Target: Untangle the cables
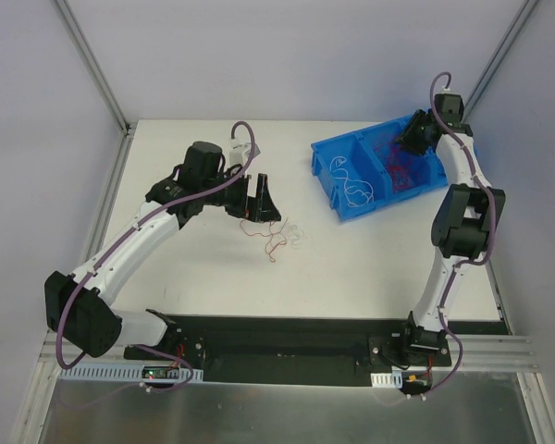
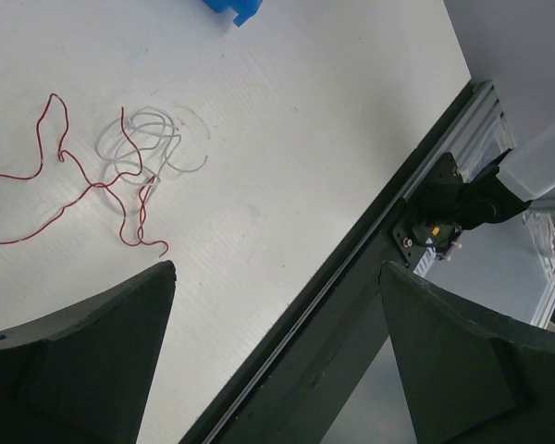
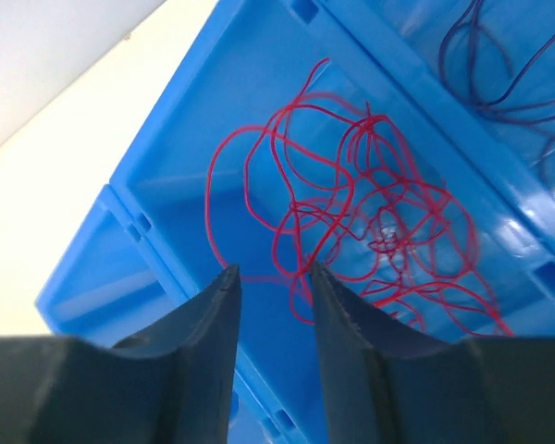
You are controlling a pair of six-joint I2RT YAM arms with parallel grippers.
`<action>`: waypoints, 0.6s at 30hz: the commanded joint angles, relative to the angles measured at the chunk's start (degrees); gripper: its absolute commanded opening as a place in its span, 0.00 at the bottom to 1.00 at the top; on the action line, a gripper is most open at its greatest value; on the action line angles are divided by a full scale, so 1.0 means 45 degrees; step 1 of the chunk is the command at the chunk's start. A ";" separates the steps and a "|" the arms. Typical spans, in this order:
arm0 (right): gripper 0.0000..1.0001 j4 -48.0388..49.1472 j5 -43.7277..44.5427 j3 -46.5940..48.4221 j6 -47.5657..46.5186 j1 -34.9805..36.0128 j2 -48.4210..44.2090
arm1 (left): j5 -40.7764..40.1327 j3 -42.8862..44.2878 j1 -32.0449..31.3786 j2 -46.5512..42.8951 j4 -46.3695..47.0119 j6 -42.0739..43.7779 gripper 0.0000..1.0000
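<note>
The left claw is standing wide open and holding nothing, hanging high over the white worktop. Just beyond its tips, a small snarl of thin, curly red and white cables is lying flat on the surface. The white loops are bunching together while the red strands are crossing through them and trailing off to one side.

The right claw is hovering over the blue plastic divided bin at the far right of the worktop. Its jaws are standing only narrowly apart. A red loop is showing through the gap, but it appears to be lying below the jaws rather than being pinched. Directly beneath it, a loose heap of red cables is filling one compartment. A few dark cables are sitting in the neighbouring compartment, and the overhead view shows a lone white cable resting in the compartment at the other end.

Judging from this, the job is looking well advanced. Strands are lying sorted by colour in the bin, and the red heap there is looking loose rather than knotted. What is remaining seems to be the small mixed snarl on the worktop, which is still needing its red and white strands pulled apart and carried over to the bin.
</note>
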 commanded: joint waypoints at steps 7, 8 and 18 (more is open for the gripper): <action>0.56 -0.3397 0.4045 0.0611 -0.3561 0.1134 -0.2827 | -0.0513 -0.0258 0.0321 -0.0421 0.0401 -0.0004 0.95; 0.57 -0.3007 0.4164 -0.0520 -0.3699 0.1447 -0.3646 | -0.0727 -0.0297 0.0321 -0.0422 0.0401 -0.0082 0.96; 0.67 0.5714 0.3403 -1.0875 -0.1283 0.8493 -0.9495 | -0.1198 -0.0532 0.1082 -0.0052 0.0459 -0.0688 0.92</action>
